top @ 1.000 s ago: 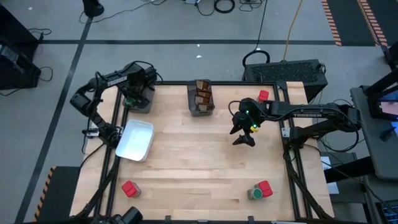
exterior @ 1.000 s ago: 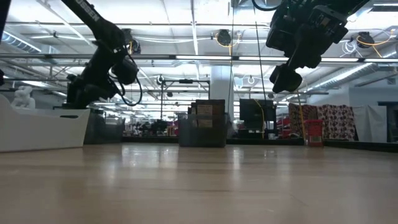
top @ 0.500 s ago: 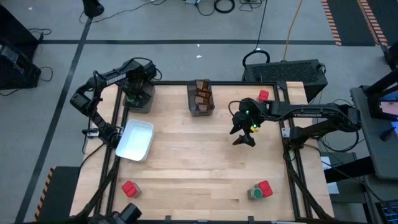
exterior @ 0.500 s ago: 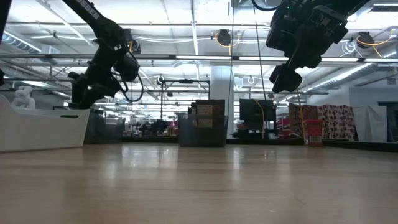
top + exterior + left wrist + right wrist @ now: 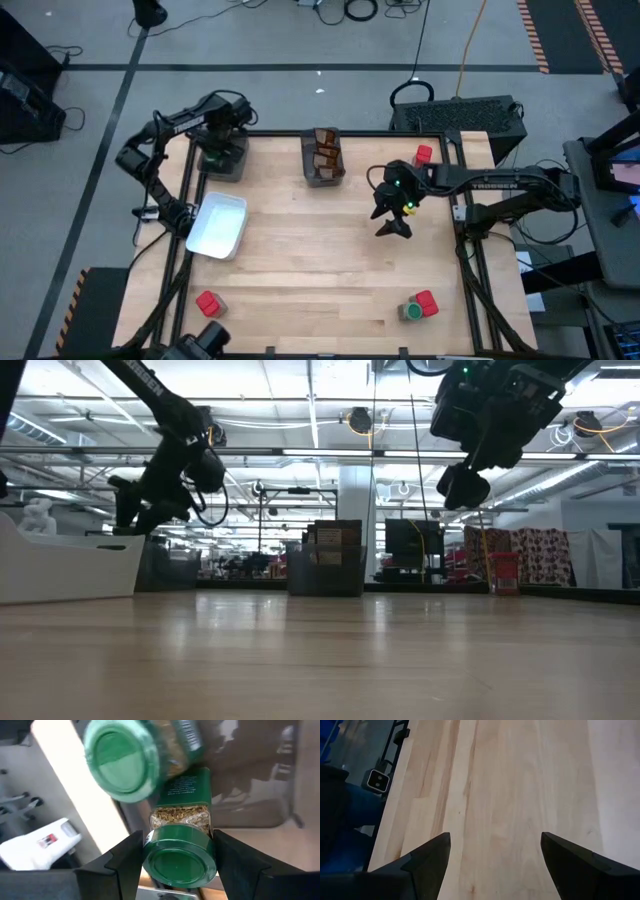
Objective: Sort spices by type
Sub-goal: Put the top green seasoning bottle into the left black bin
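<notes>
We're seeing the left gripper (image 5: 178, 865) clamping a green-lidded jar (image 5: 180, 850) over the dark bin (image 5: 223, 160) — another jar (image 5: 135, 757) lying there. The right gripper (image 5: 393, 226) is hovering mid-table, fingers wide, holding nothing.

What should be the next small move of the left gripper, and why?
Probably lower the green-lidded jar into the dark bin and let go: the left gripper holds it between its fingers right above that bin, where another green-lidded jar already lies.
</notes>
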